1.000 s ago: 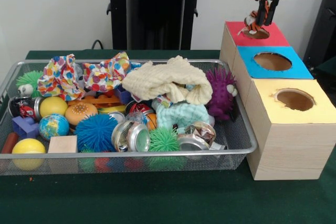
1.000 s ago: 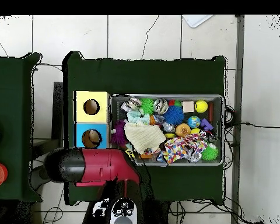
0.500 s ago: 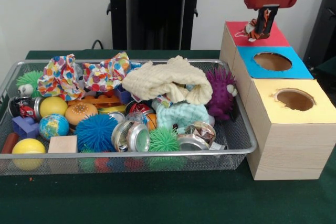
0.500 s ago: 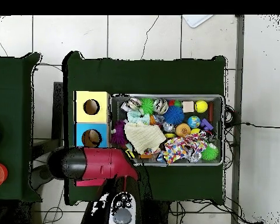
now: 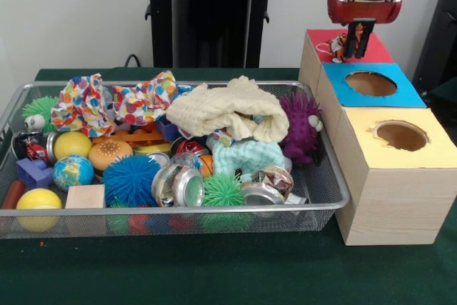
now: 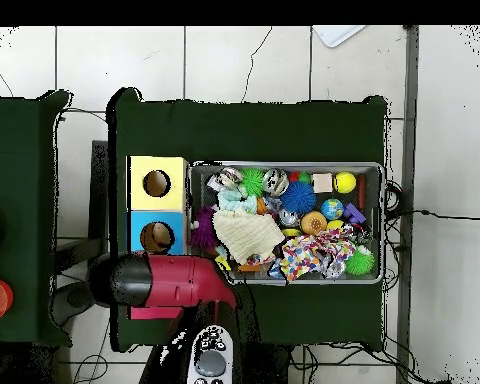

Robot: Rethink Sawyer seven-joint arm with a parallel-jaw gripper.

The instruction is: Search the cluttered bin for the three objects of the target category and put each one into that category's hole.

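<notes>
While the gripper [image 5: 355,39] hangs over the red-topped box [image 5: 374,48] at the far end of the row of three boxes, a small orange, striped toy [image 5: 338,46] sits at its tips, right at that box's top. The toy is still clamped, though the tips are dark and partly merged with it. The step in hand looks like the drop into the red hole, which toy and gripper cover. If the toy is lodged on the rim, the next move calls for letting go squarely over the opening, then going back to the wire bin [image 5: 325,176] to search for another of the category.

Much of the bin is buried: a cream knitted cloth [image 5: 227,112] and a spotted cloth [image 5: 114,101] cover what lies beneath. In the overhead view the red arm [image 6: 169,282] hides the gripper and most of the red box.
</notes>
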